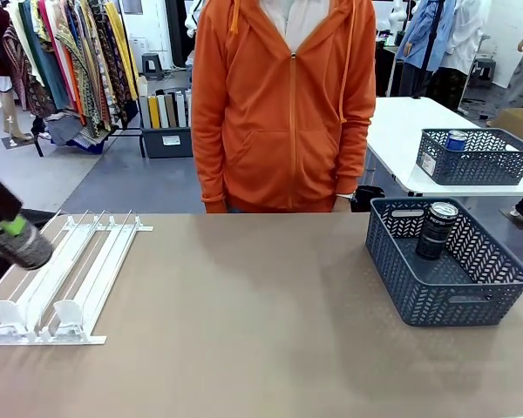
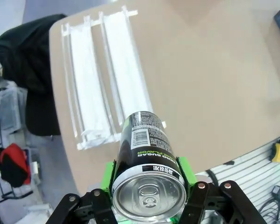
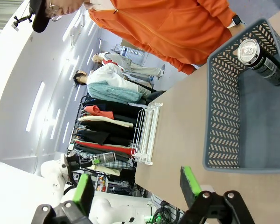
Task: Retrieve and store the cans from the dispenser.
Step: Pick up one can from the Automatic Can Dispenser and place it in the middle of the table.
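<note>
My left gripper (image 1: 7,232) hangs at the far left, above the table edge, shut on a dark can (image 1: 24,248). In the left wrist view the can (image 2: 147,158) lies between the green pads with its silver top facing the camera, in the left gripper (image 2: 148,189). The white dispenser (image 1: 74,266) lies flat just right of it, and its lanes (image 2: 107,74) hold no cans. Another dark can (image 1: 437,230) stands upright in the dark lattice basket (image 1: 418,296) on the right. My right gripper (image 3: 136,189) is open and holds nothing, a short way from the basket (image 3: 221,107) and its can (image 3: 260,59).
A person in an orange hoodie (image 1: 283,104) stands at the far edge of the table. Behind, on a white table, a second basket (image 1: 479,161) holds a blue can (image 1: 456,139). Bare tabletop stretches between dispenser and basket.
</note>
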Motion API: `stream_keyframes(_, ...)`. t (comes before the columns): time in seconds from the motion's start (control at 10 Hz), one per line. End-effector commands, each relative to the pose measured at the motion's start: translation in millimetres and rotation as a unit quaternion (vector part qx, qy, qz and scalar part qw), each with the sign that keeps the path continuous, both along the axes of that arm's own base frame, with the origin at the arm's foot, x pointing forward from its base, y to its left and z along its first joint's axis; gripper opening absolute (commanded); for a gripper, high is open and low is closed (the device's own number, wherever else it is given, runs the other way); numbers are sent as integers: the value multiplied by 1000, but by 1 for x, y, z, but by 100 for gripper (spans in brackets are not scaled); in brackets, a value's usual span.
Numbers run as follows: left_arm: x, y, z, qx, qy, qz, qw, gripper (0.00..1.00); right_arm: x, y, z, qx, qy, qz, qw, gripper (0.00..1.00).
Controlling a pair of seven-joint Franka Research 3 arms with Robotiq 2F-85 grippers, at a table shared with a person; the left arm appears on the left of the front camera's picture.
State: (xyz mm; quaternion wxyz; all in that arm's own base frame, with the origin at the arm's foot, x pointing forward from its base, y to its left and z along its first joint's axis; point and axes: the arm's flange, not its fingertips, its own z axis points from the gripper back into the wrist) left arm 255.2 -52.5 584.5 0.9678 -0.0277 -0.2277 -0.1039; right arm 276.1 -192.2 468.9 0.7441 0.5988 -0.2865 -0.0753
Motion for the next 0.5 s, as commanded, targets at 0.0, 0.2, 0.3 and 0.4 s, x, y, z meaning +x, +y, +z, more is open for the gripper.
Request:
stream_keyframes(0.0,54,-78,24,-16,-25,-54,998,0,3,1,5,13,-8,-5,1000,100)
stream_keyframes(0.2,113,-195,13,17,-1,-157,987,0,3,1,5,13,-8,-5,1000,100)
stream_keyframes(0.3,133,-247,-1,43,7,-202,978,0,3,1,5,13,-8,-5,1000,100)
stream_keyframes(0.4,148,-290,-24,46,39,-249,967,0,3,1,5,13,-8,-5,1000,100)
